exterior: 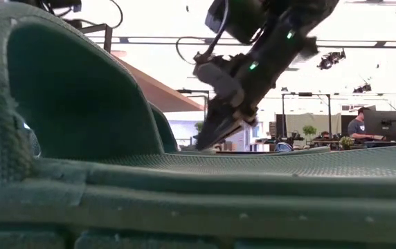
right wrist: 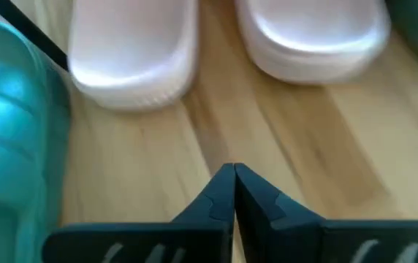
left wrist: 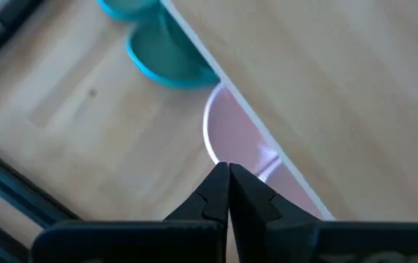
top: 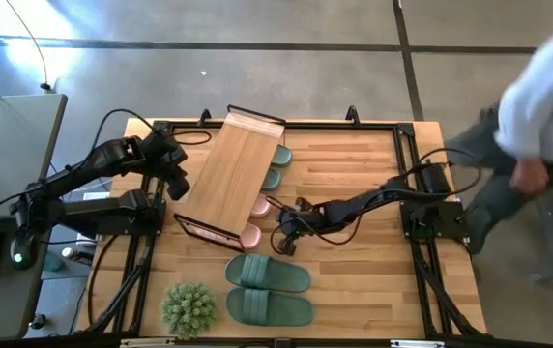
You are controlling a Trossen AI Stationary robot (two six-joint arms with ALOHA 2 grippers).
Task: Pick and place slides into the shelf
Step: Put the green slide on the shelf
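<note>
The shelf (top: 230,176), a bamboo board on a black frame, stands mid-table. Two green slides (top: 278,166) poke out from under its far right side, and the pink pair (top: 254,220) pokes out nearer. Another green pair (top: 268,290) lies flat on the table near the front edge. One of them fills the low view (exterior: 184,194). My right gripper (top: 286,230) is shut just right of the pink slides (right wrist: 132,51), above the bare table. My left gripper (top: 175,184), also shut, hovers at the shelf's left side (left wrist: 340,88).
A spiky green plant ball (top: 189,307) sits at the near left, beside the green pair. A person (top: 538,106) stands past the table's right edge. Bare wood (top: 373,280) lies on the table's right half.
</note>
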